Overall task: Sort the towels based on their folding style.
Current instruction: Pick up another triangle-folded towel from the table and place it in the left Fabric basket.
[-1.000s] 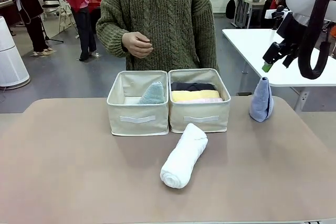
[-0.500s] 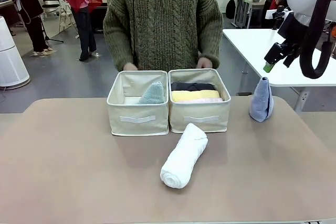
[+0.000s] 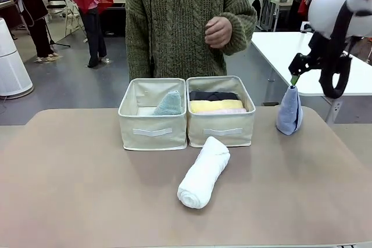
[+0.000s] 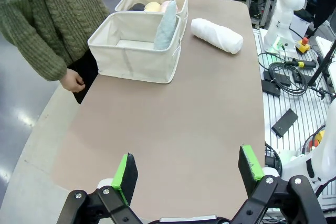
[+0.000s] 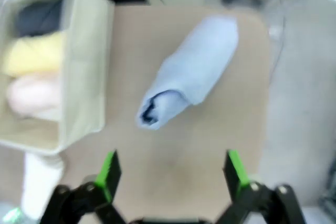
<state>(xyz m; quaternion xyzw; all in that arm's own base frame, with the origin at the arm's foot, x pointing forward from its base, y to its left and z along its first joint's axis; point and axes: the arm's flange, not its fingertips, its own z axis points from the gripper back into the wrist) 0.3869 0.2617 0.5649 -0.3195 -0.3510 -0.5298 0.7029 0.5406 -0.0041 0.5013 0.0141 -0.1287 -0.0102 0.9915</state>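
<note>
A white rolled towel (image 3: 203,172) lies on the table in front of two bins. The left bin (image 3: 152,133) holds a pale teal cone towel (image 3: 169,104). Dark grey (image 3: 213,95), yellow (image 3: 216,105) and pink (image 3: 224,111) rolls fill the right bin (image 3: 223,132). A lavender-blue cone towel (image 3: 289,111) stands at the table's right. My right gripper (image 3: 295,74) hovers open just above it, and in the right wrist view the cone (image 5: 191,72) sits ahead of the open right gripper (image 5: 170,169). My left gripper (image 4: 188,166) is open over bare table, far from the white roll (image 4: 217,35).
A person in a green knit sweater (image 3: 180,21) stands behind the bins with one hand (image 3: 218,31) raised to chest height. A white side table (image 3: 279,50) stands behind the right corner. Cables and equipment (image 4: 283,72) lie beside the table in the left wrist view.
My right arm has turned and come down to just above the lavender-blue cone. The person has taken both hands off the bins and raised one. The towels have not moved.
</note>
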